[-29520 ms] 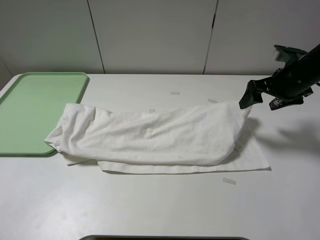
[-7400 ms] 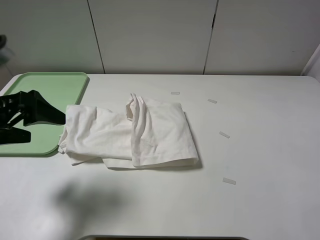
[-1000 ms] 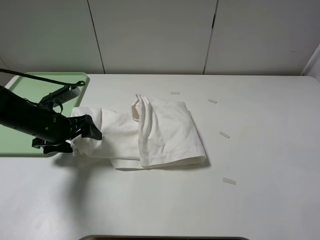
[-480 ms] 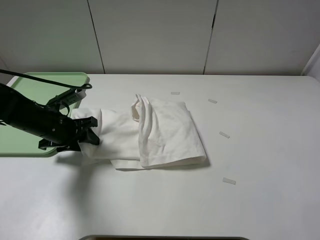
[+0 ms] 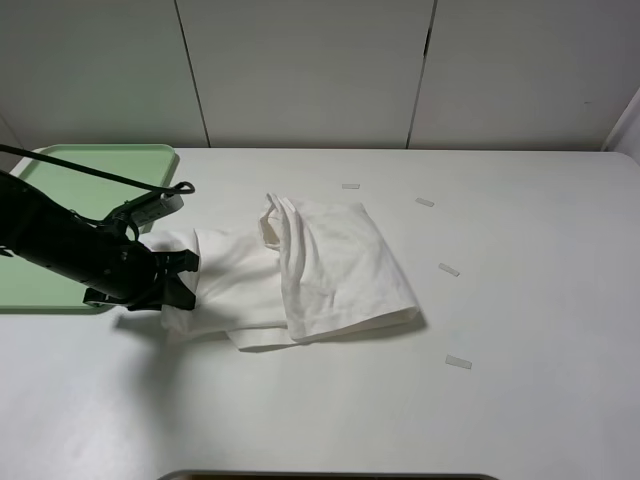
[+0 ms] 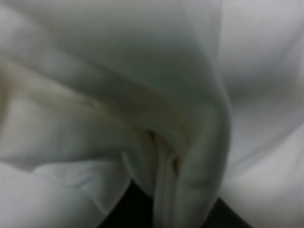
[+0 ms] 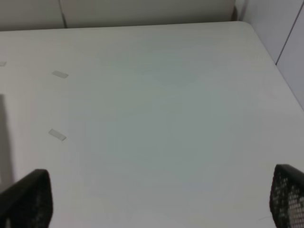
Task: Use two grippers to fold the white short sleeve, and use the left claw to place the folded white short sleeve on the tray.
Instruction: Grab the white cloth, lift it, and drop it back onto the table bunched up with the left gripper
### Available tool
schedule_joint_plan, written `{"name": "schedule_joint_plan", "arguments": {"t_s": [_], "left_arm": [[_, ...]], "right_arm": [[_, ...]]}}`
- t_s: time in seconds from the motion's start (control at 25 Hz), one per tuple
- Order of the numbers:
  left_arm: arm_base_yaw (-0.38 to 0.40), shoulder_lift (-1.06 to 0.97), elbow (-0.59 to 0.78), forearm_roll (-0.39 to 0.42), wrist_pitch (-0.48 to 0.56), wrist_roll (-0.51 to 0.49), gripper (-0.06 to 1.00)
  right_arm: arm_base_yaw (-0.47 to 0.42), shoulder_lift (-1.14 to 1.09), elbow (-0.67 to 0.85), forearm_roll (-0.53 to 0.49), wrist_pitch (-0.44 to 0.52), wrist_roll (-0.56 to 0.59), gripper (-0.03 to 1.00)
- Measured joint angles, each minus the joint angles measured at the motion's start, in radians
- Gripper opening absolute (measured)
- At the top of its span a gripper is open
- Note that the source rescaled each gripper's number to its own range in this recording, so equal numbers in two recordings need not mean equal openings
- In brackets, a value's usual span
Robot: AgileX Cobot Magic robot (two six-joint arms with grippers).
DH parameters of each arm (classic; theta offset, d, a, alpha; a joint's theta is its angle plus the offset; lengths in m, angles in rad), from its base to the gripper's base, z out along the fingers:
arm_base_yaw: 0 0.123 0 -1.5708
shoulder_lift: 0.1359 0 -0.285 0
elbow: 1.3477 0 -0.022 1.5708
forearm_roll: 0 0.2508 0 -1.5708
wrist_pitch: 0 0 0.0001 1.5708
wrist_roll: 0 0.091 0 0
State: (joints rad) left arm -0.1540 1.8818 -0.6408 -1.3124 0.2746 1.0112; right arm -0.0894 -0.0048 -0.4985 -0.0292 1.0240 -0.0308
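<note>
The white short sleeve (image 5: 320,270) lies folded in a wrinkled bundle on the white table, just right of the pale green tray (image 5: 90,165). My left gripper (image 5: 183,280) is at the shirt's left end, shut on a bunched fold of it, with the arm stretching across the tray's front corner. In the left wrist view the cloth (image 6: 142,95) fills the frame and a pinched fold runs down between dark jaw parts at the edge. My right gripper (image 7: 156,199) is open and empty over bare table, away from the shirt, and is out of the exterior view.
Small pale tape strips lie on the table right of the shirt (image 5: 448,269), (image 5: 458,361), (image 5: 425,202), and behind it (image 5: 350,186). Three strips show in the right wrist view (image 7: 60,74). White wall panels stand behind the table (image 5: 520,420).
My left gripper has moved toward the table's front with the shirt's left end in it. That end has bunched up and the whole bundle has turned slightly.
</note>
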Motion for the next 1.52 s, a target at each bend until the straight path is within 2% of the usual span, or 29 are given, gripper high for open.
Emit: {"name": "schedule_joint_plan", "arguments": {"t_s": [0.24,0.28,0.32,0.36,0.52,0.76,0.92,1.2,1.44,1.52], "left_arm": [[0.0,-0.006,0.001,0.137,0.054,-0.054,0.11],[0.0,-0.027,0.002,0.234,0.063,-0.125,0.11],[0.0,-0.027,0.002,0.234,0.063,-0.125,0.11],[0.0,-0.065,0.004,0.351,0.064,-0.202,0.11],[0.0,-0.18,0.005,0.594,0.076,-0.383,0.11],[0.0,-0.33,0.006,0.84,0.165,-0.547,0.11],[0.0,-0.376,0.006,0.87,0.173,-0.573,0.11],[-0.044,-0.387,-0.029,0.81,0.192,-0.574,0.11],[-0.155,-0.387,-0.039,0.695,0.156,-0.558,0.11],[-0.216,-0.387,-0.047,0.657,0.14,-0.543,0.11]], "right_arm": [[0.0,0.0,0.0,0.0,0.0,0.0,1.0],[0.0,0.0,0.0,0.0,0.0,0.0,1.0],[0.0,0.0,0.0,0.0,0.0,0.0,1.0],[0.0,0.0,0.0,0.0,0.0,0.0,1.0],[0.0,0.0,0.0,0.0,0.0,0.0,1.0],[0.0,0.0,0.0,0.0,0.0,0.0,1.0],[0.0,0.0,0.0,0.0,0.0,0.0,1.0],[0.0,0.0,0.0,0.0,0.0,0.0,1.0],[0.0,0.0,0.0,0.0,0.0,0.0,1.0],[0.0,0.0,0.0,0.0,0.0,0.0,1.0]]}}
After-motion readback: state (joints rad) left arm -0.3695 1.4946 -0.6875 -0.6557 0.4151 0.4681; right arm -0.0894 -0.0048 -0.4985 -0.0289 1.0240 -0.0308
